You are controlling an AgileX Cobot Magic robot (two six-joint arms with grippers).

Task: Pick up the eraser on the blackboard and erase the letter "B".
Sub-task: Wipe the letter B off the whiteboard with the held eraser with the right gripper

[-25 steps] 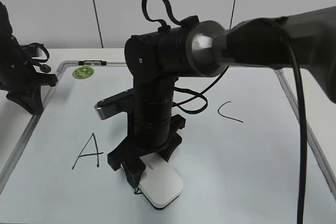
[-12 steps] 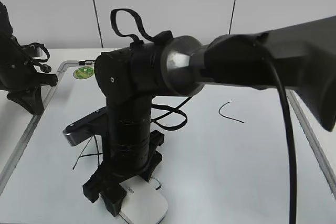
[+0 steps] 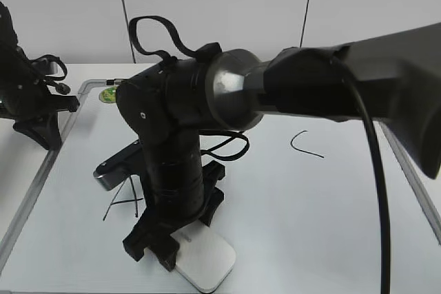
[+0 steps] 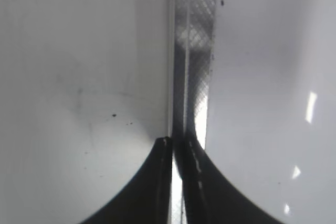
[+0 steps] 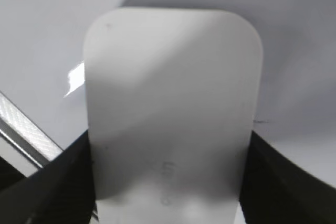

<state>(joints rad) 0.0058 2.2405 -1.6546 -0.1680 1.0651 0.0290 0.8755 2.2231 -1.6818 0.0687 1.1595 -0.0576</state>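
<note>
Lots blocked or cropped here, mostly by the right arm.

In the exterior view the right arm (image 3: 207, 122) covers the middle of the blackboard (image 3: 331, 211), so the letter "B" can't be seen at all, and the "A" (image 3: 122, 201) only peeks out as a few strokes. The eraser (image 3: 205, 263) is half hidden under the right gripper (image 3: 169, 253) and its grey print is too faint to read. The right wrist view cuts the eraser (image 5: 170, 108) off at the bottom edge. The left gripper (image 4: 176, 153) is cropped too, and the exterior view's left edge cuts that arm (image 3: 27, 98).
</note>
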